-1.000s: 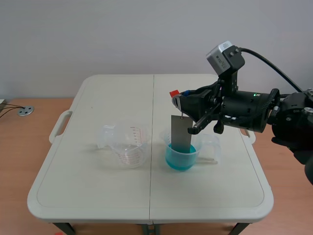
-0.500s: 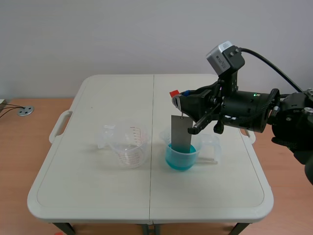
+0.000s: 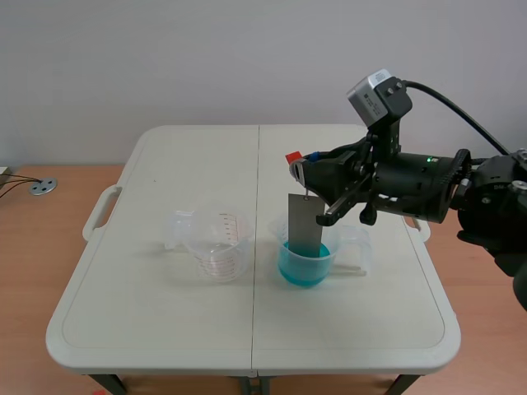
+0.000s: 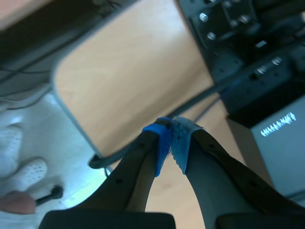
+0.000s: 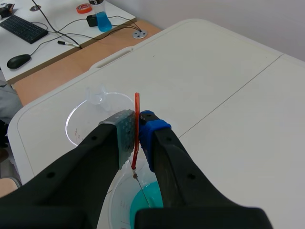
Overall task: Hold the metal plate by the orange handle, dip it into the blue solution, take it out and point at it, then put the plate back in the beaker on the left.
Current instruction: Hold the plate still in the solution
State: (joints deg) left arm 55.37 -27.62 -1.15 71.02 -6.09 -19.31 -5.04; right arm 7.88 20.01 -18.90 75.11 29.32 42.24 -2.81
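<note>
Scene view: flat metal plate (image 3: 304, 224), handle (image 3: 294, 156) tight in right jaws; left jaws together.

I can't read any words or numbers here. The left beaker (image 3: 216, 243) has red lines and tiny red marks on its side, like a measuring cup, but they are too small for me to read. In the left wrist view, a grey box (image 4: 281, 148) has white letters on it. They are tilted and blurry, so I can't make them out.
</note>
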